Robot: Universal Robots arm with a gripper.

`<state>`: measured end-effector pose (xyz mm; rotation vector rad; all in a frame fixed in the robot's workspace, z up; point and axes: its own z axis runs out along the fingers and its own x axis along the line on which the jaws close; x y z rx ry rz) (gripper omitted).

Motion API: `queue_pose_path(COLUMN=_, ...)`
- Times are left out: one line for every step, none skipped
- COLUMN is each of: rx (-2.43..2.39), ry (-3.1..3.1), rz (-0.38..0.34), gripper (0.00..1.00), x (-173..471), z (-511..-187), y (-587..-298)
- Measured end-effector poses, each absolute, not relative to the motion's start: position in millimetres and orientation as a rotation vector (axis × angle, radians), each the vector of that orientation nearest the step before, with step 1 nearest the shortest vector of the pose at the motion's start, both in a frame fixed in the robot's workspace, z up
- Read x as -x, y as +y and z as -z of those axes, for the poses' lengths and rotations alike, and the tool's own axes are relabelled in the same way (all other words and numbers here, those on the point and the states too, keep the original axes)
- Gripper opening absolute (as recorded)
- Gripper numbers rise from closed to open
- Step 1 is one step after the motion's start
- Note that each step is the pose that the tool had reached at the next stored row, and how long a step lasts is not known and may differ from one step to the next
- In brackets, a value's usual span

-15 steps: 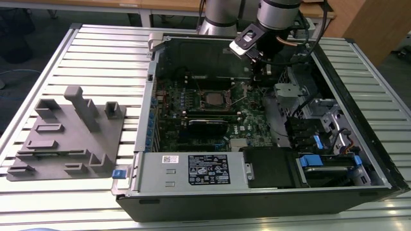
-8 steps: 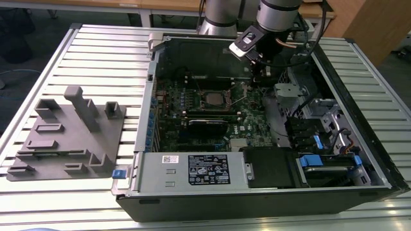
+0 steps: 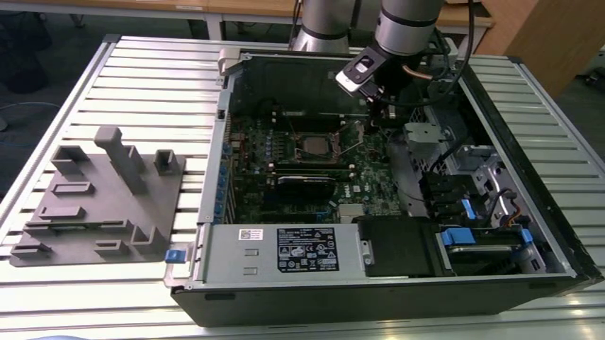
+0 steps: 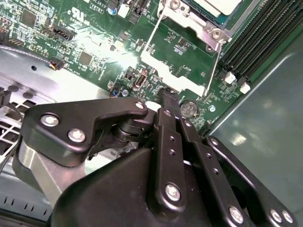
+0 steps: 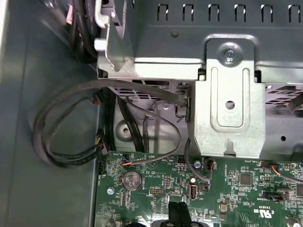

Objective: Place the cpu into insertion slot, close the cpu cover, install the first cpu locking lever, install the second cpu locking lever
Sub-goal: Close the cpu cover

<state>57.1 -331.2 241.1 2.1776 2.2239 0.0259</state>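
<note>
Inside the open computer case (image 3: pixel 378 304), on the green motherboard (image 3: pixel 369 185), the insertion slot (image 3: pixel 313 134) already holds the cpu (image 3: pixel 312 147). The second wrist view shows the chip's pale metal top (image 4: pixel 220 5) seated there. The silvery cpu cover (image 4: pixel 191 23) lies down around it as a frame. Two thin wire locking levers, one (image 4: pixel 214 64) and the other (image 4: pixel 150 33), reach out from the slot across the board rather than lying tucked against it. The gripper (image 3: pixel 376 108) hangs on the exterior view's right of the slot, near it but apart from it. Its black fingers are pressed together with nothing between them, as both wrist views show (image 4: pixel 166 94) (image 5: pixel 177 213). The tip sits low over the board; whether it touches cannot be told. A coin cell battery (image 4: pixel 188 108) (image 5: pixel 130 178) lies just beside the tip, on the side away from the slot. Long black memory slots (image 4: pixel 258 33) run alongside the slot. Beyond the battery, farther from the slot, black cables (image 5: pixel 61 123) loop past a bare metal bracket (image 5: pixel 229 109). The power supply (image 3: pixel 283 248) lies well apart from the slot, at the case's near wall in the exterior view. A grey moulded fixture (image 3: pixel 99 198) rests on the slatted table (image 3: pixel 142 78), farther still from the slot, toward the exterior view's left.
</note>
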Motion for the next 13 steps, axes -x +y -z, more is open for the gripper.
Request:
queue_pose_path(rx=-2.178, ry=2.224, rz=-0.026, gripper=0.11, x=-57.1, z=-240.4, y=-331.2)
queue_pose_path(rx=-2.178, ry=2.224, rz=-0.026, gripper=0.11, x=-57.0, z=-240.2, y=-331.2)
queue_pose_path(rx=-2.178, ry=2.224, rz=-0.025, gripper=0.11, x=-57.0, z=-240.1, y=-331.2)
queue_pose_path(rx=-2.177, ry=2.224, rz=-0.025, gripper=0.11, x=-57.0, z=-240.1, y=-331.2)
queue_pose_path(rx=-2.178, ry=2.224, rz=-0.026, gripper=0.11, x=-57.1, z=-240.0, y=-331.2)
queue_pose_path(rx=-2.178, ry=2.224, rz=-0.026, gripper=0.11, x=-57.1, z=-240.0, y=-331.2)
queue_pose_path(rx=-2.178, ry=2.224, rz=-0.026, gripper=0.11, x=-57.1, z=-240.0, y=-331.2)
queue_pose_path(rx=-2.178, ry=2.224, rz=-0.026, gripper=0.11, x=-57.1, z=-239.9, y=-331.2)
queue_pose_path(rx=-2.178, ry=2.224, rz=-0.026, gripper=0.11, x=-57.0, z=-239.9, y=-331.2)
queue_pose_path(rx=-2.178, ry=2.224, rz=-0.026, gripper=0.11, x=-57.0, z=-239.9, y=-331.2)
queue_pose_path(rx=-2.178, ry=2.224, rz=-0.026, gripper=0.11, x=-56.6, z=-239.9, y=-331.2)
queue_pose_path(rx=-2.178, ry=2.224, rz=-0.026, gripper=0.11, x=-56.0, z=-239.8, y=-331.2)
queue_pose_path(rx=-2.178, ry=2.224, rz=-0.026, gripper=0.11, x=-55.2, z=-239.8, y=-331.2)
